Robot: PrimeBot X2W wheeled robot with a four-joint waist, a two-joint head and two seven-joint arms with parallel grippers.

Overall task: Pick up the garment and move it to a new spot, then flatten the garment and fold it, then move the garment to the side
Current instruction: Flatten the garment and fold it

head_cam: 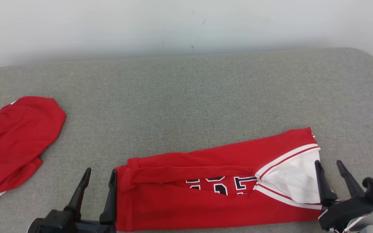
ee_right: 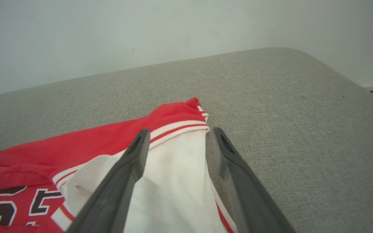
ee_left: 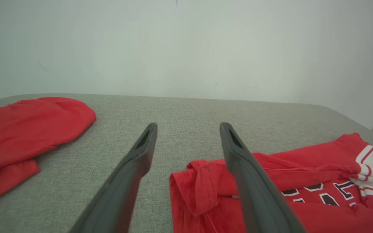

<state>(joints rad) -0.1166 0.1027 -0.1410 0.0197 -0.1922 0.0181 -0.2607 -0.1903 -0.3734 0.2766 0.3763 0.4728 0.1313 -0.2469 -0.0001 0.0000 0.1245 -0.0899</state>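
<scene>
The garment (head_cam: 206,200) is a red jersey with white trim and black letters. It lies folded into a long strip near the front of the grey cushioned surface (head_cam: 206,97). My left gripper (head_cam: 100,171) stands open at the strip's left end, its right finger over the red edge (ee_left: 199,181) and nothing between the fingers (ee_left: 141,152). My right gripper (head_cam: 328,162) stands open at the strip's right end. In the right wrist view its left finger (ee_right: 125,168) hangs over the white panel (ee_right: 173,174) and its right finger is beside the cloth's edge.
A second red garment (head_cam: 15,142) lies bunched at the left edge of the surface, also seen from the left wrist (ee_left: 28,126). A pale wall (head_cam: 173,26) runs behind. The surface rounds off at the far right corner (ee_right: 303,64).
</scene>
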